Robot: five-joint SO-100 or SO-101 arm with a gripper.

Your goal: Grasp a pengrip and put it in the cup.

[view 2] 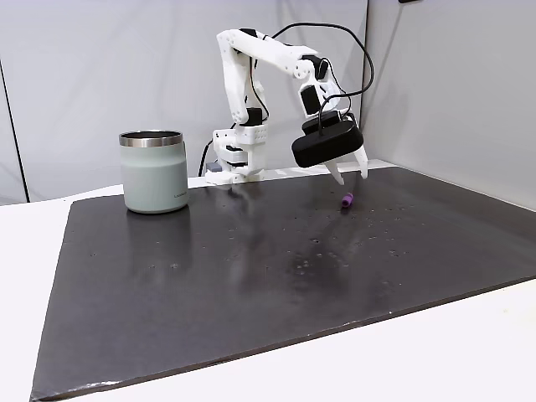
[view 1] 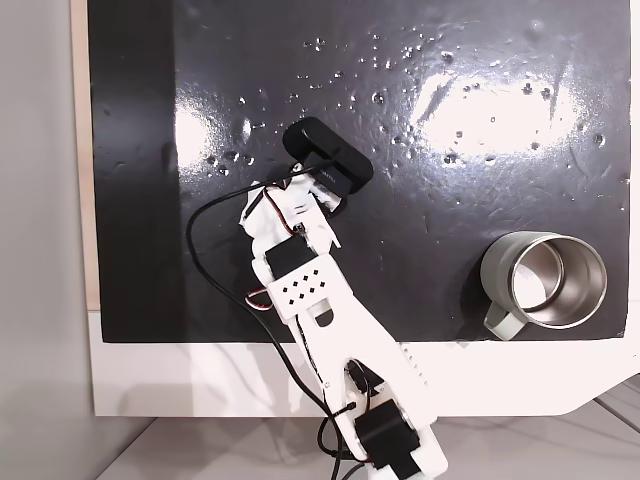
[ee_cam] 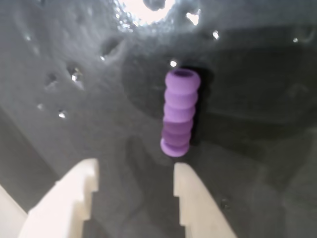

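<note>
Broadly, we see the black mat (view 2: 251,268) covering the bench, the cup (view 2: 153,172) near its edge, well apart from the arm. We read no writing. Our tool (ee_cam: 133,191) hangs spread above the mat; the pengrip (ee_cam: 179,113) lies just beyond its fingertips.

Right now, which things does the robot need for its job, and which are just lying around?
Needed for the job:
- the purple pengrip, lying on the mat just ahead of the open jaws
- the green cup, standing upright and apart from it
- the gripper

Just there:
- the black mat
- the white table
- the black wrist camera
</note>
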